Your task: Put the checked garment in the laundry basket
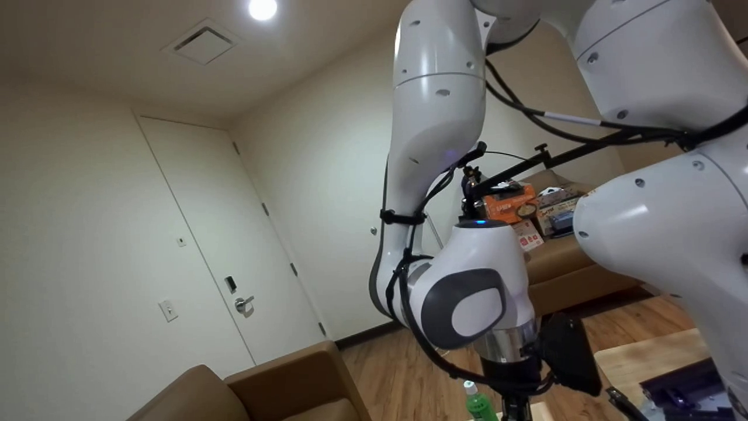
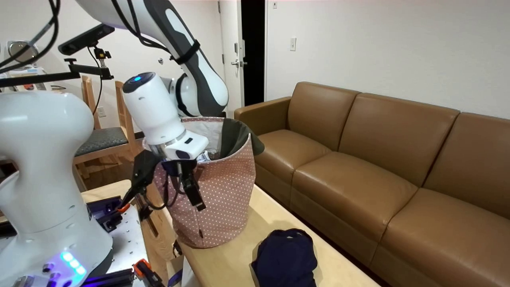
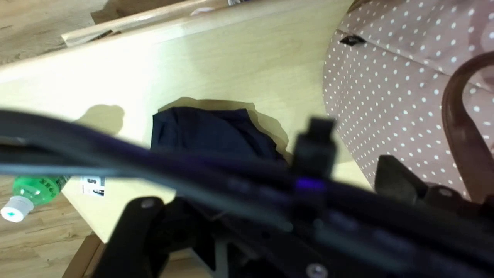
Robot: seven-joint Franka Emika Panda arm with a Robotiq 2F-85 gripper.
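A dark navy garment lies bunched on the light wooden table, in an exterior view (image 2: 285, 259) and in the wrist view (image 3: 208, 131). No check pattern shows on it. The pink polka-dot laundry basket (image 2: 219, 195) stands on the table beside it; its wall and brown handle show in the wrist view (image 3: 386, 104). A bit of pale patterned cloth (image 2: 204, 156) shows inside the basket; I cannot tell whether it is checked. My gripper (image 3: 268, 187) is above the table, in front of the basket wall (image 2: 195, 195). Its fingers are wide apart, with nothing seen between them. A blurred cable hides part of the jaws.
A green bottle (image 3: 40, 189) stands near the table's end and shows in an exterior view (image 1: 480, 406). Dark green cloth (image 2: 239, 137) hangs over the basket's rim. A brown sofa (image 2: 358, 175) runs along the table's far side. A chair (image 2: 103, 141) is behind the arm.
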